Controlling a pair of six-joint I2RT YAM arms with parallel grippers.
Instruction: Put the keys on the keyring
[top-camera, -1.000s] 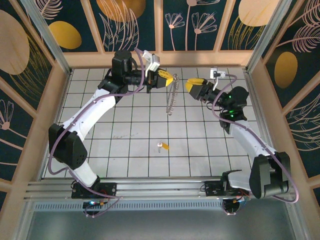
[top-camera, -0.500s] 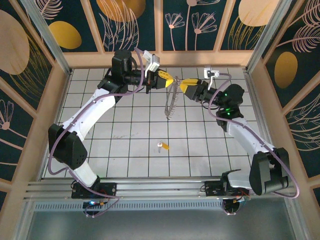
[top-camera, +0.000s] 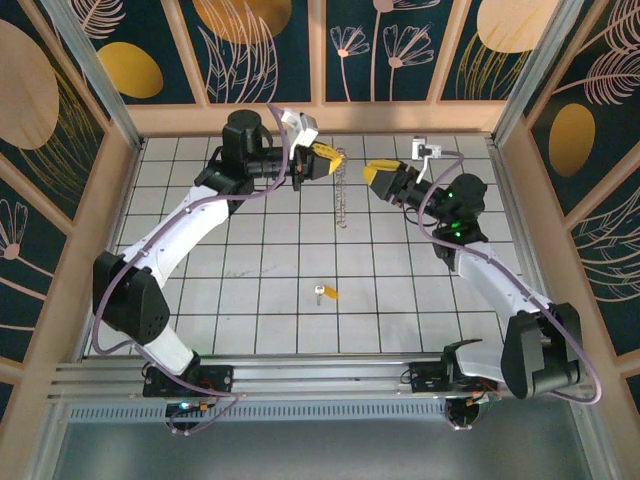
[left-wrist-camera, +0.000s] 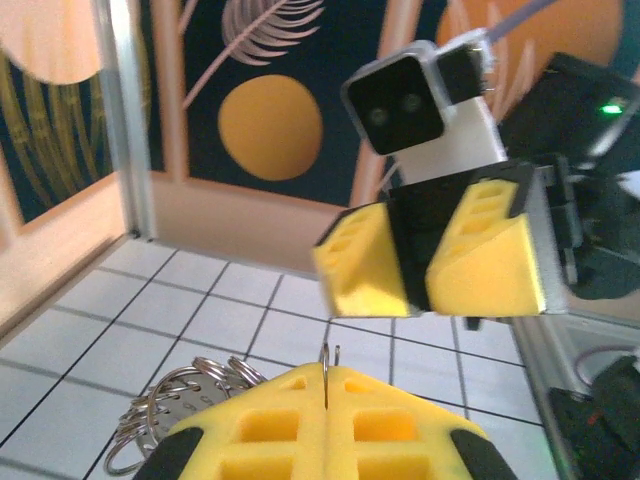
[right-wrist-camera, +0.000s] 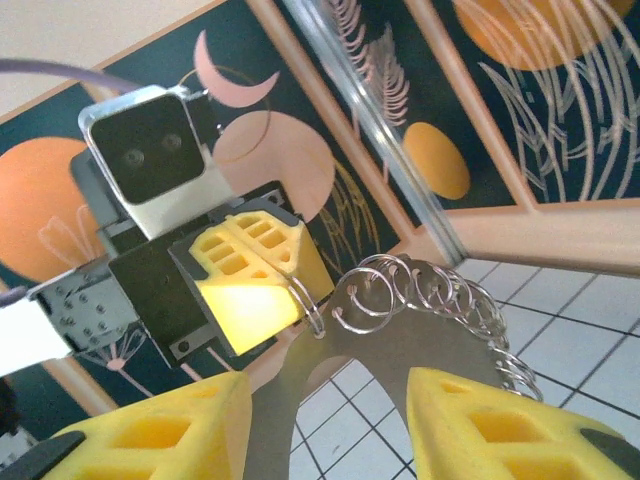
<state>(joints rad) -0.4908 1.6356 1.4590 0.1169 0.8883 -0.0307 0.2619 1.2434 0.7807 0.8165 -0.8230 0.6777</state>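
From above, one key (top-camera: 325, 292) with an orange tag is seen lying on the tiled floor (top-camera: 250, 300), well apart from both arms. One keyring (top-camera: 343, 200), a flat metal hoop with small rings along its edge, is hung from the left claw (top-camera: 338, 158), with the right claw (top-camera: 372, 172) raised just beside it. In the left wrist view, the left claw (left-wrist-camera: 327, 385) is clamped on a single ring. In the right wrist view, the right claw (right-wrist-camera: 325, 425) is held parted, gripping nothing, and faces the keyring (right-wrist-camera: 440, 295).

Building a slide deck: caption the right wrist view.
Left gripper holds the keyring before the open right gripper.
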